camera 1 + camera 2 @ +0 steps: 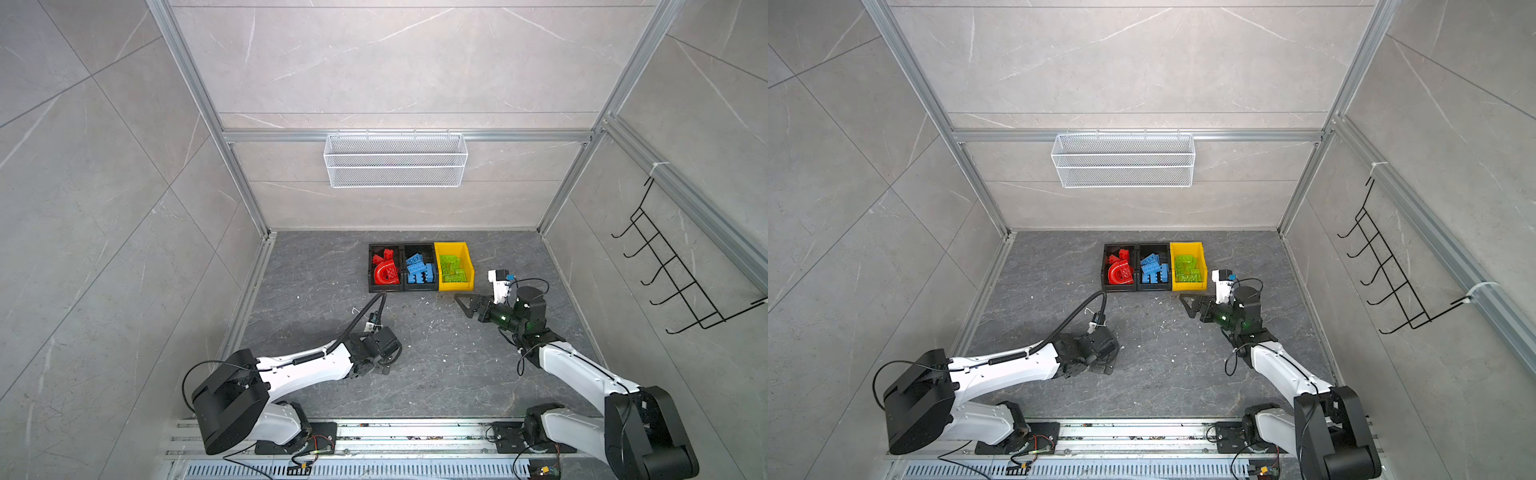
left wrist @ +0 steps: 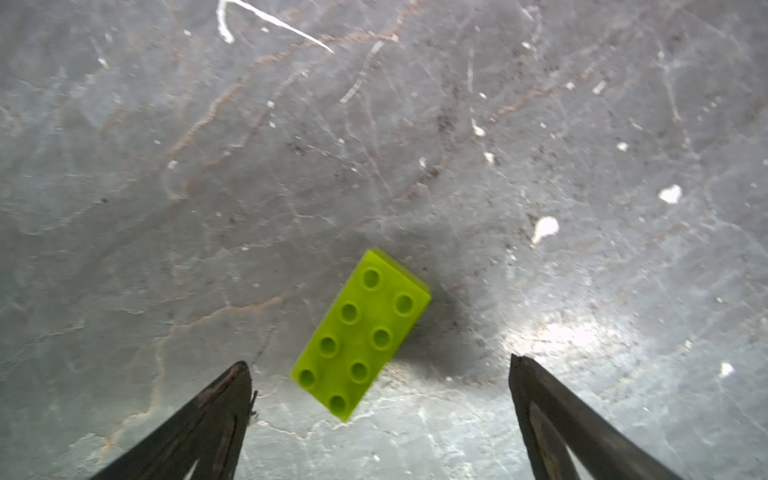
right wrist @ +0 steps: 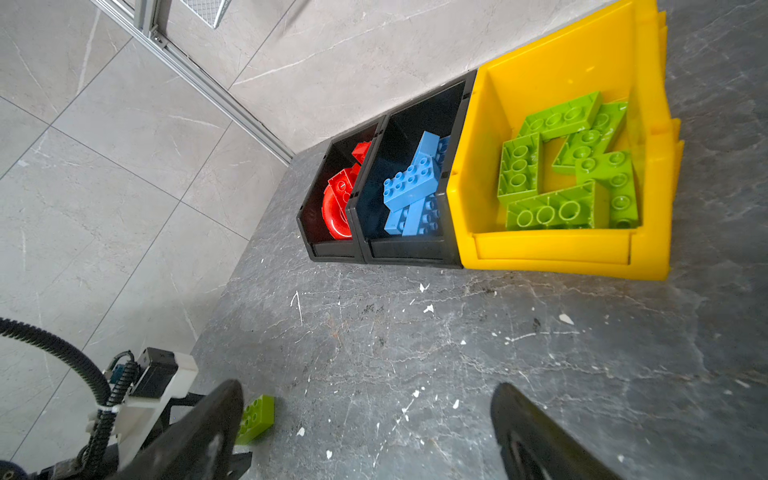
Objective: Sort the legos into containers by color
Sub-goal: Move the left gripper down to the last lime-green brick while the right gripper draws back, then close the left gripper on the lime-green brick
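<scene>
Lego brick [image 2: 360, 334] in lime green lies flat and studs up on the dark marbled table [image 2: 166, 166], alone and well apart from the bins. The left gripper [image 2: 379, 362] hangs over it with its jaws spread wide, one dark fingertip on each side of the brick. Neither tip touches it and nothing is held. In both top views the left arm's wrist hides the brick. The other legos sit in three joined bins in a row near the back edge of the table. The red legos [image 1: 388, 254], with a half-round arch piece [image 1: 384, 275], are in the left black bin [image 1: 384, 289]. The blue legos [image 1: 419, 270] are piled in the middle black bin [image 1: 419, 288], and the green legos [image 1: 453, 268] are in the yellow bin [image 1: 456, 286]. The right gripper [image 1: 463, 306] is above bare table near the front of the yellow bin. Its jaws stand wide apart and are empty, and its wrist view looks across at all three bins. A white wire mesh basket [image 1: 395, 160] hangs on the back wall above the bins, and a black hook rack [image 1: 673, 270] hangs on the right wall.
</scene>
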{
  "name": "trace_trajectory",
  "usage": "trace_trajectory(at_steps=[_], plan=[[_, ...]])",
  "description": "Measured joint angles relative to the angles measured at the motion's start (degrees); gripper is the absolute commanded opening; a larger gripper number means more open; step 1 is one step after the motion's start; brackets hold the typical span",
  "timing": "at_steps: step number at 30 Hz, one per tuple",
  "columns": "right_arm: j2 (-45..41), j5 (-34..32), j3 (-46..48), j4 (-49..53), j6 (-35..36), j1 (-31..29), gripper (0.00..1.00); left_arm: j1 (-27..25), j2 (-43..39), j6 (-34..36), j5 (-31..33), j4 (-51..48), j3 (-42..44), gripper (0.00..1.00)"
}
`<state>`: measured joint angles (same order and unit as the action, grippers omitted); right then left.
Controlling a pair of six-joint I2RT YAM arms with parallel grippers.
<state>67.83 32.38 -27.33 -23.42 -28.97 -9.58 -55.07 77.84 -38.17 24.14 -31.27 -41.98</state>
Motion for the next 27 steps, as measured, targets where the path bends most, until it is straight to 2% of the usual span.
trace_trajectory(at_steps=[5, 15, 17, 23, 27], plan=[[0.0, 0.0, 0.0, 0.6, 0.0, 0.0, 0.95, 4.1, -1.0, 2.4, -4.6, 0.7, 0.0, 0.99], [0.0, 0.0, -0.1, 1.3, 0.0, 0.0, 0.96, 7.8, -0.9, 7.7, -14.5, 5.6, 3.5, 0.99], [0.1, 0.0, -0.3, 1.6, 0.0, 0.0, 0.96, 7.9, 0.5, 8.5, -15.6, 6.5, 3.5, 0.99], [-0.3, -2.2, -0.5, 3.5, 0.2, -0.1, 0.98, 7.2, 3.7, 9.9, -20.4, 9.1, 2.9, 0.88], [-1.3, -3.9, -0.5, 4.6, 0.6, -0.1, 0.98, 2.8, 5.5, 9.7, -21.1, 9.5, 1.0, 0.87]])
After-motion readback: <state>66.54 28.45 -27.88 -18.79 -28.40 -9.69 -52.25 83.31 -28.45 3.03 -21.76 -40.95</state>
